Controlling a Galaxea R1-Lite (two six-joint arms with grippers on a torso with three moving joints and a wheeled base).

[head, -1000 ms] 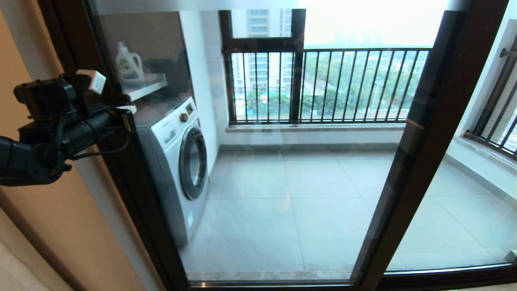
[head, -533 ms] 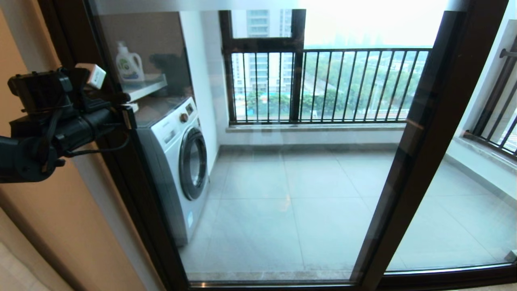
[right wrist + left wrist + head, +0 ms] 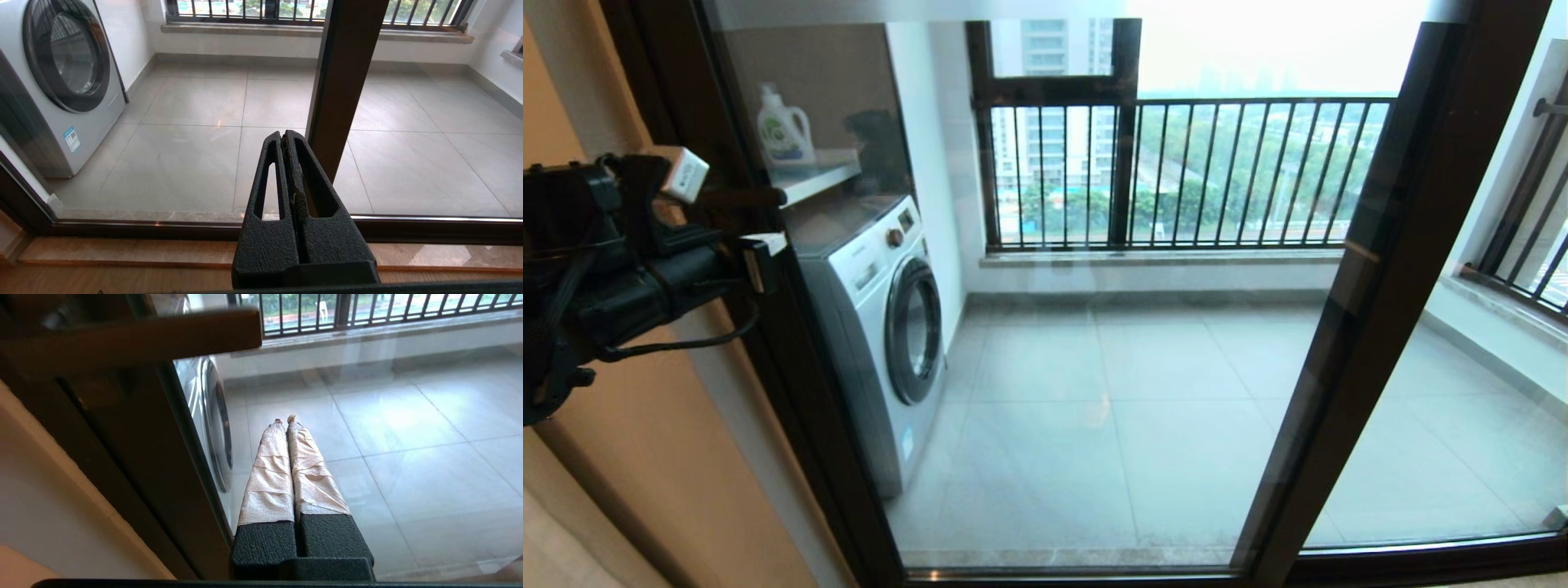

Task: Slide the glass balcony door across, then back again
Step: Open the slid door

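The glass balcony door (image 3: 1045,327) fills the middle of the head view, seemingly shut against the frame at left — by my judgement either both slides are done or none has begun. The left hand (image 3: 286,418), fingers pressed together and empty, sits at middle left beside the door's handle (image 3: 130,335), seen close only from the left wrist. Only the right wrist view shows the right hand (image 3: 284,134) — closed, empty, low before the glass.

Left arm (image 3: 596,278): matte black housing at the head view's left edge, with loose black cables looping beneath and a small white block on top. Left gripper (image 3: 285,420): two black, pebble-textured fingers, their front lengths wrapped in creased pale tape. Right gripper (image 3: 284,136): two black pebble-textured fingers, each with a long slot cut through.
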